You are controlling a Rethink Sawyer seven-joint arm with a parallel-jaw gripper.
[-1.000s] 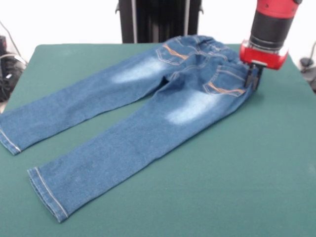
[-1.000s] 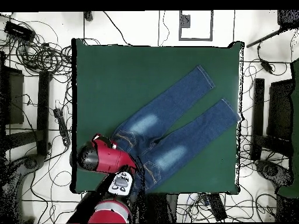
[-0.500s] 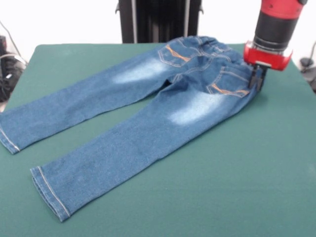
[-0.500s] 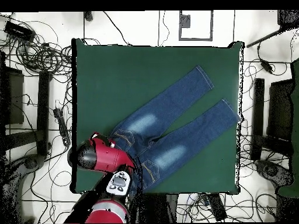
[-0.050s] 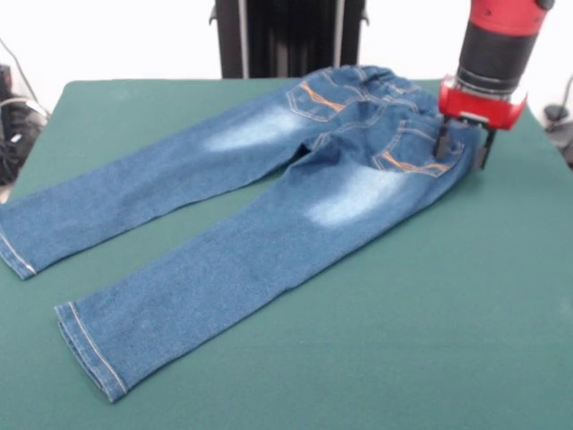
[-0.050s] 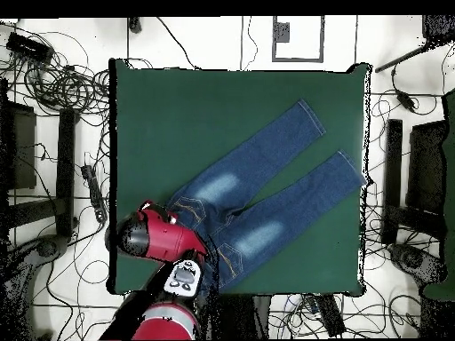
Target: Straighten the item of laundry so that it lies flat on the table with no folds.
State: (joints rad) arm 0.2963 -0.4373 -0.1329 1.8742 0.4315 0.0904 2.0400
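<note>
Since my hand (image 5: pixel 463 149) hangs released astride the jeans' (image 5: pixel 269 210) waist corner — I judge them flat | tabletop (image 5: pixel 430 340) step nearly done.

One jeans (image 5: pixel 269 210), one table (image 5: pixel 430 331), seemingly one gripper (image 5: pixel 463 150)

You see the jeans (image 5: pixel 269 210) spread back-side up on the green table (image 5: pixel 448 340), both legs running out toward the lower left, with the orange-stitched pockets showing. Your gripper (image 5: pixel 463 148) stands at the waistband's right corner, its fingers (image 5: pixel 440 143) parted, one over the denim, the other beside it
</note>
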